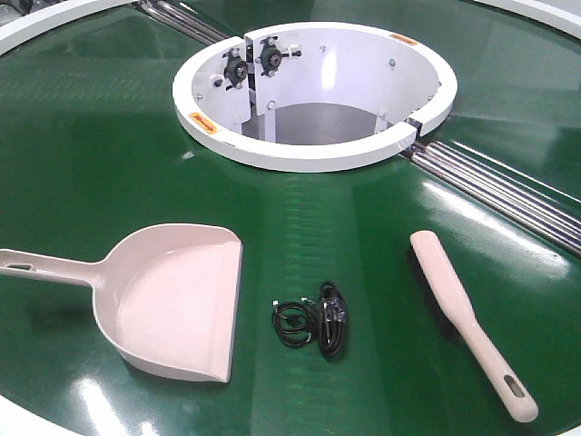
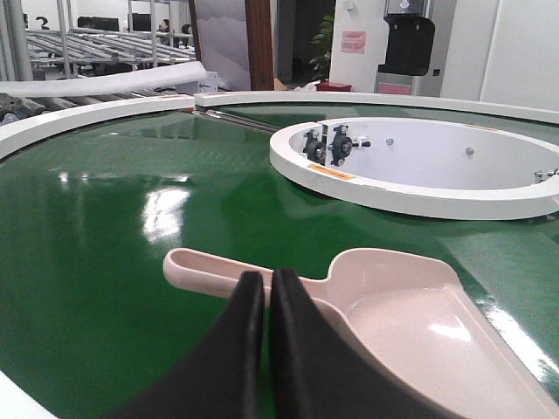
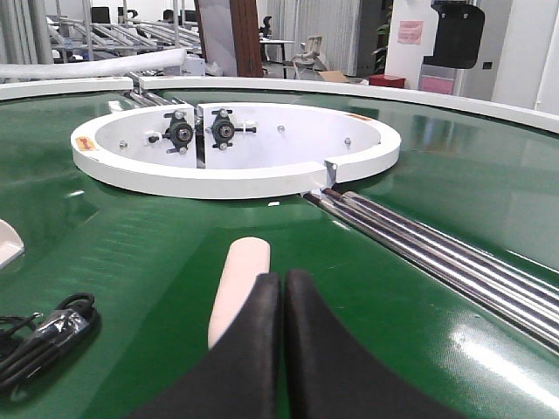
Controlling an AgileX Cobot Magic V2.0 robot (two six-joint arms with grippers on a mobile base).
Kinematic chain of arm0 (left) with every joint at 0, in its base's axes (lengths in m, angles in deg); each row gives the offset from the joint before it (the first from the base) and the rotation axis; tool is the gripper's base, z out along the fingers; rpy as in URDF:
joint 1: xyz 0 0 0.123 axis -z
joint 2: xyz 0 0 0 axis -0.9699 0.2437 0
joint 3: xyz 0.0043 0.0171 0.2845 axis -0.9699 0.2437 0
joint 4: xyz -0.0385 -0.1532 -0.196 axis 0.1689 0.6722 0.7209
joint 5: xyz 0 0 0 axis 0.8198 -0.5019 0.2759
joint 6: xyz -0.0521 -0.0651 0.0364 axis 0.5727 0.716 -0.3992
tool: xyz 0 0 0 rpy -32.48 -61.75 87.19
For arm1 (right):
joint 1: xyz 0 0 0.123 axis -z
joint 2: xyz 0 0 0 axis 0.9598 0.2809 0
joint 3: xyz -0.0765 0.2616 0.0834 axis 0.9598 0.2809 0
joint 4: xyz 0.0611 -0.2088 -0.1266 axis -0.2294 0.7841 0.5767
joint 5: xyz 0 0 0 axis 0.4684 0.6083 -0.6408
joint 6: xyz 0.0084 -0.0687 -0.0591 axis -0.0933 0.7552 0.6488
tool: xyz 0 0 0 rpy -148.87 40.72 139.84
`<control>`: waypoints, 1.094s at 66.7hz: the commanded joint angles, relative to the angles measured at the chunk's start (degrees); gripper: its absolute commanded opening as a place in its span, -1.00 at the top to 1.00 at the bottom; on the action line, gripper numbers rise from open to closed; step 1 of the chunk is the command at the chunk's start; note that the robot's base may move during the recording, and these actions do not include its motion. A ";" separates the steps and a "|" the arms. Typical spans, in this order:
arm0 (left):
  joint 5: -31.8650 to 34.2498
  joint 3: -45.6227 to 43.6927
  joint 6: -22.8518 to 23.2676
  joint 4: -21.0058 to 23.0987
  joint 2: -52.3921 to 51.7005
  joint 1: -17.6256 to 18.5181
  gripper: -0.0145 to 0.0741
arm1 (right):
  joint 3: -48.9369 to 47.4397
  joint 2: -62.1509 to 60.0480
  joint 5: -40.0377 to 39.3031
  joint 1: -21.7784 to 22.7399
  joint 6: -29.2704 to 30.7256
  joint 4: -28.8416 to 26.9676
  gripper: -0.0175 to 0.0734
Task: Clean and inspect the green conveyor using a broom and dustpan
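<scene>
Orange labels (image 1: 201,121) on the white ring (image 1: 309,156), too small to read. On the glossy green conveyor (image 1: 91,154), the dustpan (image 1: 172,304) lies left, the broom (image 1: 454,300) right, and a black cable bundle (image 1: 313,322) between. The left gripper (image 2: 267,276) and right gripper (image 3: 284,278) are both clenched, empty.

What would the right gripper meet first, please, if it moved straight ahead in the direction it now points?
Probably the broom, lying on the green conveyor just ahead of the right gripper, whose fingers are shut. Height is unclear from this view; passing over it, the white ring would come next.
</scene>
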 commanded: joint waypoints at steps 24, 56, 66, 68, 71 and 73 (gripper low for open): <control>4.18 1.75 0.56 0.18 -0.81 0.02 0.69 | 1.23 -1.00 -4.18 0.02 0.50 0.51 0.64; 18.23 -9.35 -3.64 0.14 3.35 0.02 0.69 | 1.23 -1.00 -4.18 0.02 0.50 0.51 0.64; 10.01 -19.86 -3.52 0.19 13.86 0.02 0.69 | 1.23 -1.00 -4.18 0.02 0.50 0.51 0.64; 7.59 -22.02 -3.52 0.19 16.36 0.02 0.69 | 1.23 -1.00 -4.18 0.02 0.50 0.51 0.64; 4.04 -24.75 -3.52 0.19 19.41 0.02 0.69 | 1.23 -1.00 -4.18 0.02 0.50 0.51 0.64; 1.37 -26.52 -3.52 0.19 22.36 0.02 0.69 | 1.23 -1.00 -4.18 0.02 0.50 0.51 0.64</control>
